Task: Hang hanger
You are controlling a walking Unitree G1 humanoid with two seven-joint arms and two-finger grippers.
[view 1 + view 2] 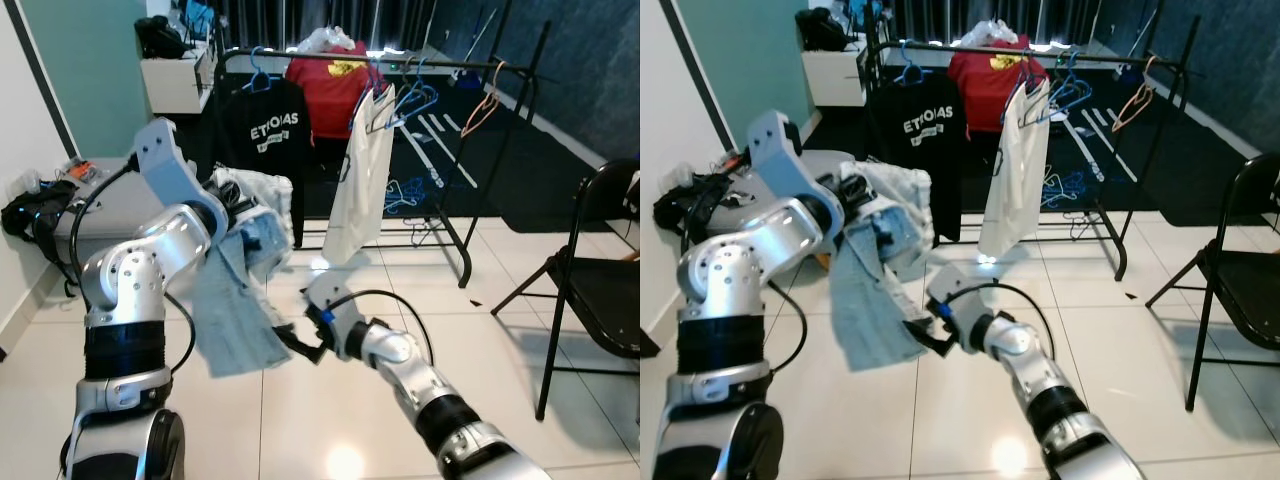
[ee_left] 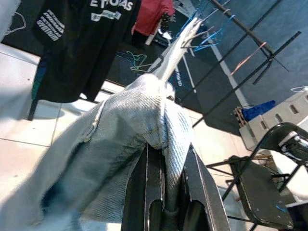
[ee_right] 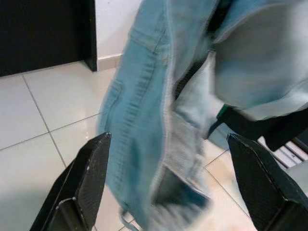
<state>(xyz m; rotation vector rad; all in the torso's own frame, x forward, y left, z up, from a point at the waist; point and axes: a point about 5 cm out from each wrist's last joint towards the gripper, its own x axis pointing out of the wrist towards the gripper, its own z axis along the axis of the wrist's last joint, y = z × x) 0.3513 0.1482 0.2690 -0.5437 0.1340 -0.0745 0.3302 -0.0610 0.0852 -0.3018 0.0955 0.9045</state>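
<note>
One clothes rack (image 1: 440, 66) is standing on the tiles. Two garments are hanging on it: one black T-shirt (image 1: 268, 140), one white garment (image 1: 362, 180). One denim garment (image 1: 235, 300) is hanging between two grippers. One black folding chair (image 1: 600, 290) is standing nearby. Empty hangers are showing; exact count unclear.

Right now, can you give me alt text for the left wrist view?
The left gripper is shut on a light blue denim garment bunched over its fingers. Beyond stand a clothes rack with a black printed T-shirt and a black folding chair.
</note>
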